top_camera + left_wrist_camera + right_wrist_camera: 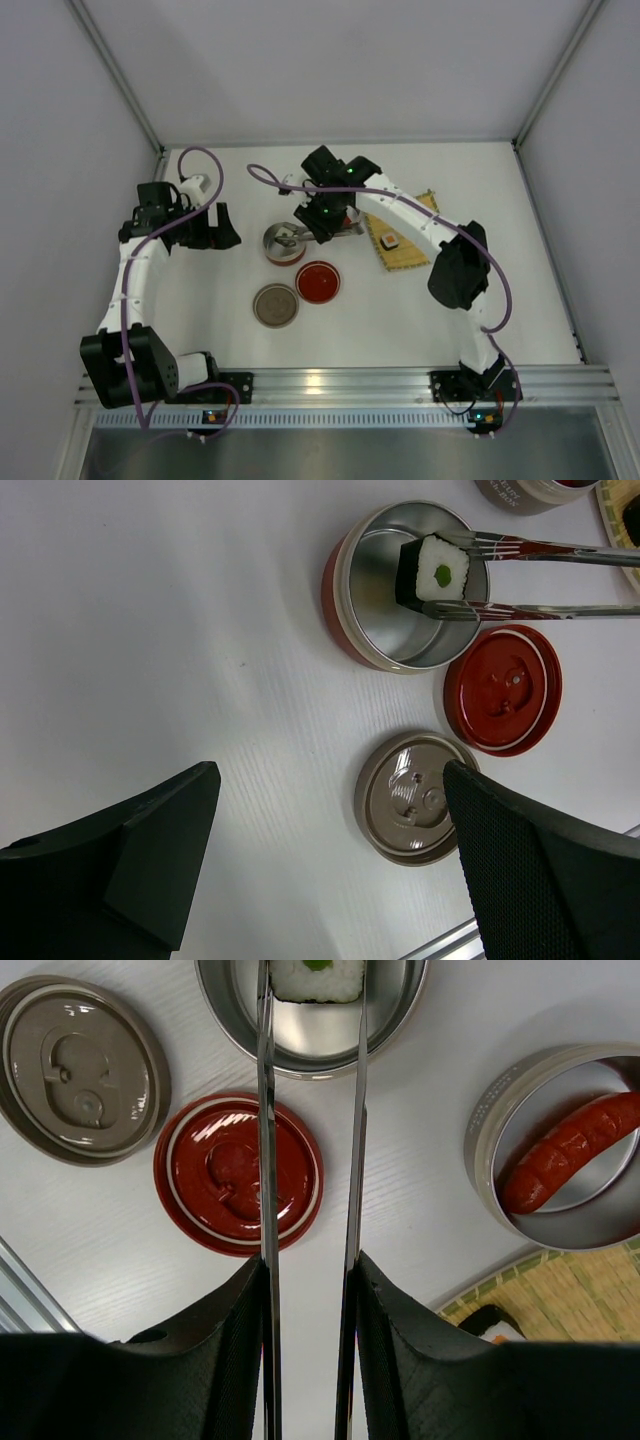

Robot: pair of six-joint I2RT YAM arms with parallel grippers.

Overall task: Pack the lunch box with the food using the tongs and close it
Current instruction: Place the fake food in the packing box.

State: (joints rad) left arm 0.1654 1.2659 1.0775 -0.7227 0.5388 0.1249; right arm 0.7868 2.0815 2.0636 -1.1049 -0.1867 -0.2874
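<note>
Closest in, the black right end effector point(310, 1265): clenched around the long thin silver metal tongs point(266, 1110), squeezing both arms of them near the back end. Points them straight ahead, in one long line from the fingers out to the tin.

Further along the tongs, down on the white desk point(430, 1190): a round red lid point(238, 1173) lying flat, and a round grey-brown lid point(85, 1065) just beside it.

At the far tips, pinched between them: a small square sushi piece point(437, 572), with white rice, a dark wrap on the sides and a green spot in the middle. Hangs over the open mouth of the round shiny metal tin with the red outside point(335, 590). Hard to tell whether touching the bottom or not. Looks soft and a bit slippery, so probably best brought down low before letting go.

Off to the right, a second round grey tin ring point(485, 1120) with a long red sausage-like piece point(570, 1150) already inside. Past that, the yellow bamboo mat point(570, 1300) with one more sushi piece point(389, 240) on it, orange in the middle.

Far over on the other side, the black left end effector point(328, 775): released, spread wide, holding nothing, well apart from the food. So the right arm much nearer for the drop.
</note>
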